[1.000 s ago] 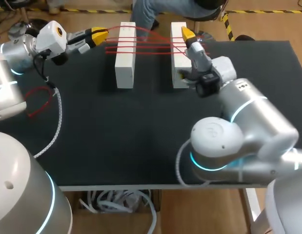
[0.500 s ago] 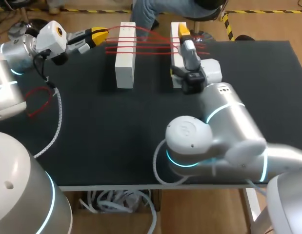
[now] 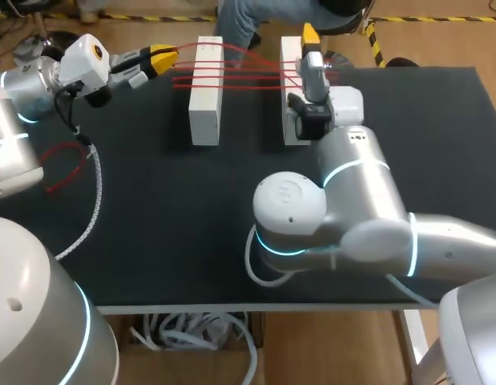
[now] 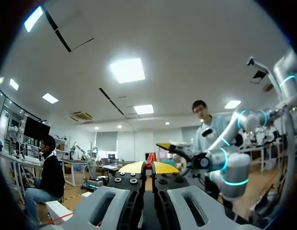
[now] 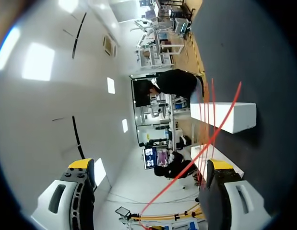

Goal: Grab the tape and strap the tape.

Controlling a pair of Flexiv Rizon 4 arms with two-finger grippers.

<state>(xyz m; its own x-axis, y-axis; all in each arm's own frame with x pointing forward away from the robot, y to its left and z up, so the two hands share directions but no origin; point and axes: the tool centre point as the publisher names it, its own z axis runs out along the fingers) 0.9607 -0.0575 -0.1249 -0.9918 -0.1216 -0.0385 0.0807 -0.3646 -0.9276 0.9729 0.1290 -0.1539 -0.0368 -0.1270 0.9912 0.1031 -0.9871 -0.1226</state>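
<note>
Two upright white blocks (image 3: 206, 88) (image 3: 292, 120) stand near the table's far edge. Thin red tape (image 3: 248, 76) runs in several strands across both. My left gripper (image 3: 166, 58) hangs left of the left block, shut on the tape's end; in the left wrist view a bit of red tape (image 4: 149, 157) shows between its closed yellow tips (image 4: 147, 167). My right gripper (image 3: 310, 42) is over the right block, open. In the right wrist view its fingers (image 5: 149, 165) stand wide apart, with a tape strand (image 5: 208, 136) slanting through the gap and a block (image 5: 225, 115) beyond.
A red loop (image 3: 65, 164) lies at the table's left edge beside a white ribbed cable (image 3: 91, 204). The right arm's elbow (image 3: 292, 212) bulks over the middle of the black table (image 3: 167, 241). The far right of the table holds nothing.
My right arm has swung left and its gripper has shifted from the right block's outer side to above the block, pointing at the far edge. The left arm and tape end have stayed put.
</note>
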